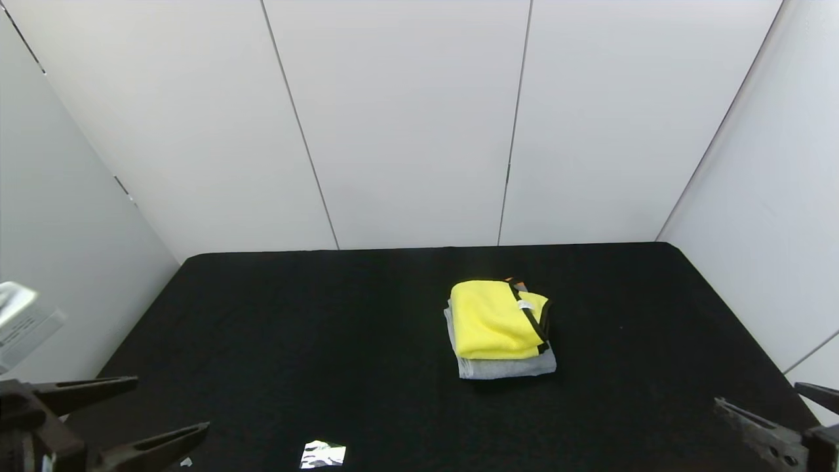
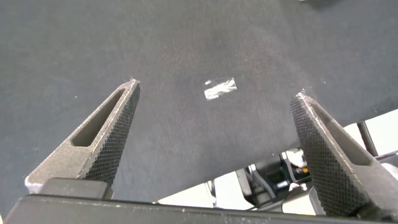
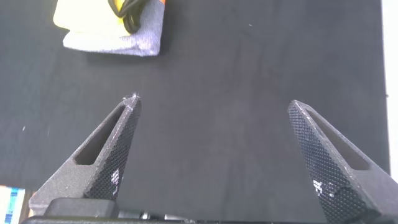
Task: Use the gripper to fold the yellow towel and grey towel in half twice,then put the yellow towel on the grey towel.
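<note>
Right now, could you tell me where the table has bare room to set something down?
Bare black table lies left of the stacked yellow towel and grey towel, bordered by the back wall, and right of them. Only that stack and a shiny scrap take room.

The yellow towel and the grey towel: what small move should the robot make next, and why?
Probably none on the cloth; at most, finish drawing both arms back. The yellow towel lies folded on the folded grey towel, so the stack looks complete. The left pincer and right pincer are open, empty, at the table's near edge, apart from the stack.
</note>
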